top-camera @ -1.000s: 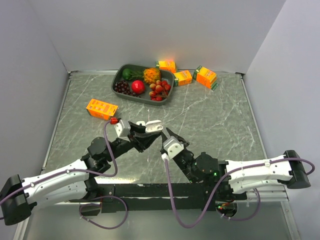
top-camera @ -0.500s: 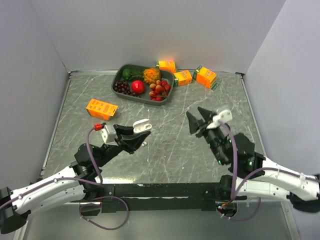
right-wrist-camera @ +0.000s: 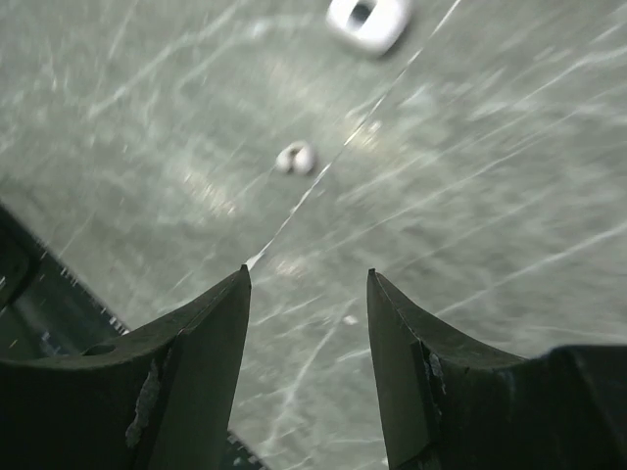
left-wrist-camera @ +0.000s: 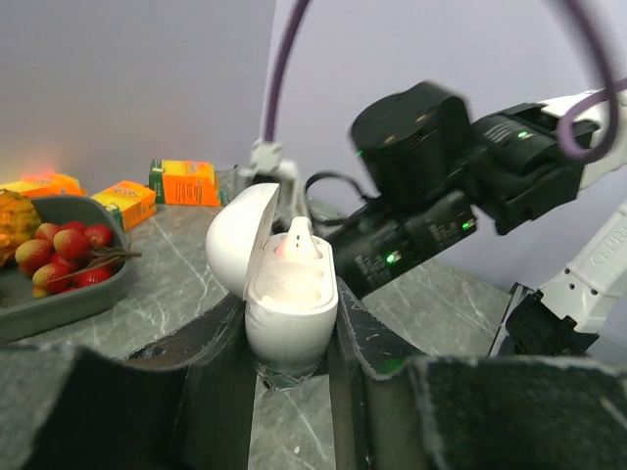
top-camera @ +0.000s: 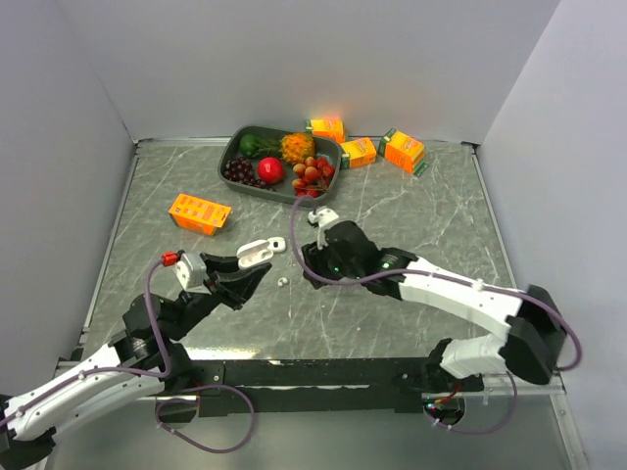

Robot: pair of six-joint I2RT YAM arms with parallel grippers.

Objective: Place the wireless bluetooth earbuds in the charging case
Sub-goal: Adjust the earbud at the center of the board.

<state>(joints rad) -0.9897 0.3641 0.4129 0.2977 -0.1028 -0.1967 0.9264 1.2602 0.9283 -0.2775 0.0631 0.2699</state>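
Lying loose, an earbud [right-wrist-camera: 296,157] sits beyond the right claw [right-wrist-camera: 306,279].

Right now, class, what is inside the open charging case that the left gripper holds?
One white earbud stands in the far well of the charging case, clamped by the left gripper. Its stem is hidden inside; glare washes out the near well.

You have one earbud [left-wrist-camera: 297,240] in the case [left-wrist-camera: 289,315]; a second earbud [top-camera: 282,282] lies on the table [top-camera: 411,235] just right of it, with the tray [top-camera: 226,155] far behind.
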